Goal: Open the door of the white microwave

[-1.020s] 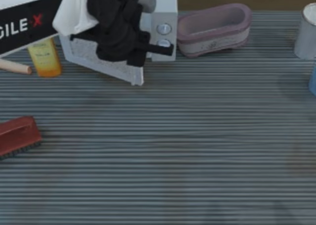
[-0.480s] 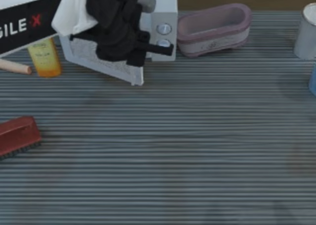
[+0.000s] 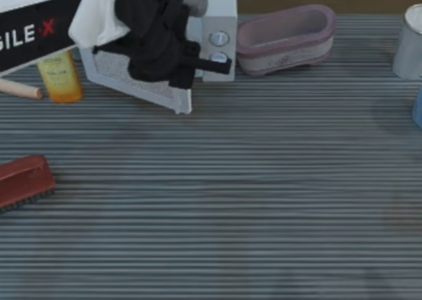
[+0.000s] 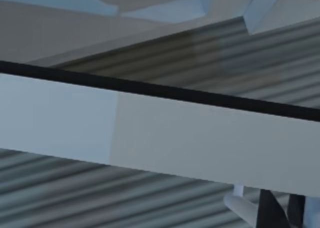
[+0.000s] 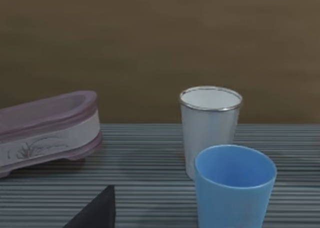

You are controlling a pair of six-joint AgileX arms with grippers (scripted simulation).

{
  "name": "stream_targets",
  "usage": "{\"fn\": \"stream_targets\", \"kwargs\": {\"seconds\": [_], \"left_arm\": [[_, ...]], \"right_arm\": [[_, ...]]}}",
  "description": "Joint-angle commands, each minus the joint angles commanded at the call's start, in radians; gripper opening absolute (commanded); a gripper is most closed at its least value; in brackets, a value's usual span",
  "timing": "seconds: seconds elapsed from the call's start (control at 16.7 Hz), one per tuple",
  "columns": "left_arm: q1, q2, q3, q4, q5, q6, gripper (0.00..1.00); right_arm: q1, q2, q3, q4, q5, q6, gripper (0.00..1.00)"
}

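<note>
White microwave point(image 3: 214, 23) sits at the counter's point(image 3: 264, 194) far edge, left of centre. Door point(image 3: 142, 82) is swung partway out, free edge angled toward the front, hinge side at left. Left claw point(image 3: 204, 62) is over the opening right by the door's free edge and knob panel; can't tell if its fingers are apart or together. Pink-grey tub point(image 3: 287, 37) just right of the microwave. Right claw not visible.
</note>
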Motion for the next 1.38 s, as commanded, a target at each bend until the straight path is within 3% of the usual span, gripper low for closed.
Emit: {"fn": "stream_targets", "kwargs": {"seconds": [0.48,1.02,1.38], "left_arm": [[0.0,0.0,0.0,0.0,0.0,0.0,0.0],[0.032,-0.077,-0.108,0.034,0.071,0.123,0.0],[0.033,-0.082,-0.11,0.038,0.073,0.128,0.0]], "right_arm": [[0.0,0.0,0.0,0.0,0.0,0.0,1.0],[0.0,0.0,0.0,0.0,0.0,0.0,1.0],[0.0,0.0,0.0,0.0,0.0,0.0,1.0]]}}
